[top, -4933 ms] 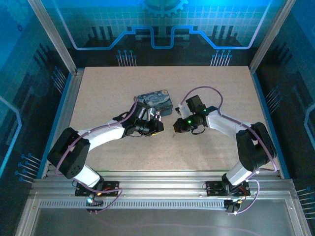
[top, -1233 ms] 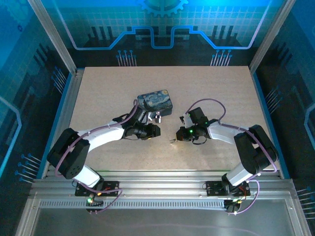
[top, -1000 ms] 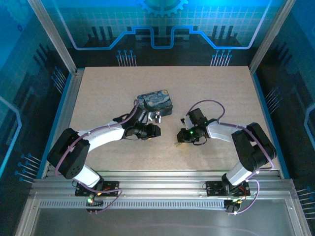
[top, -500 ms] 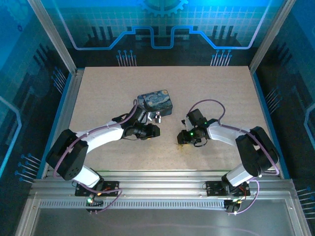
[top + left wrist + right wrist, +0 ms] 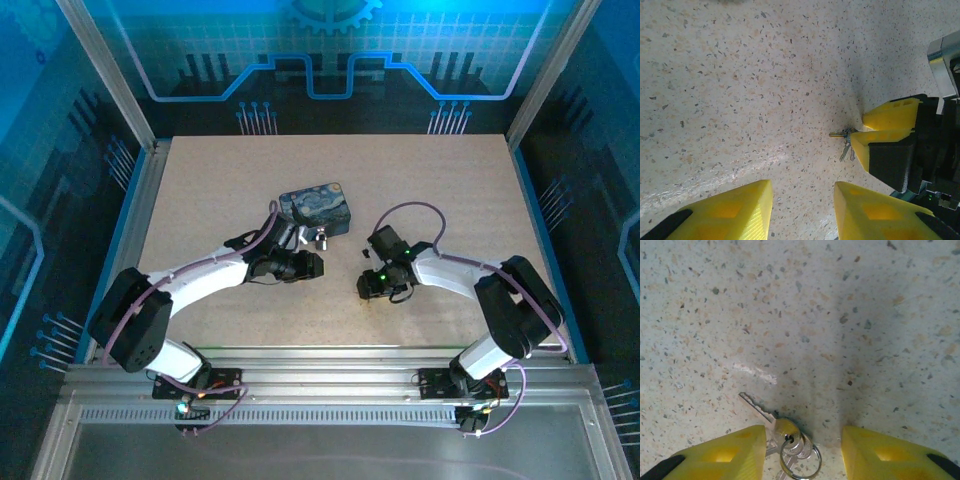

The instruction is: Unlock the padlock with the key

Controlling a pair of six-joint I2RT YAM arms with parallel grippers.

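Key (image 5: 760,409), on a small ring: laid flat on the speckled table (image 5: 850,315), flanked by the spread jaws of the right gripper (image 5: 802,437), not yet pinched. Padlock (image 5: 321,240): set just beside the swirl-painted box (image 5: 315,205), unheld, with the left gripper (image 5: 802,187) spread on nothing. Pickup, insertion and turning are judged outstanding.

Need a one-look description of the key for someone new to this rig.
On the speckled table, look near the front centre where the right gripper points down. Between its yellow fingers lies a ring of keys; the key is the one whose thin toothed blade sticks out from the bunch, yellowish at the head.
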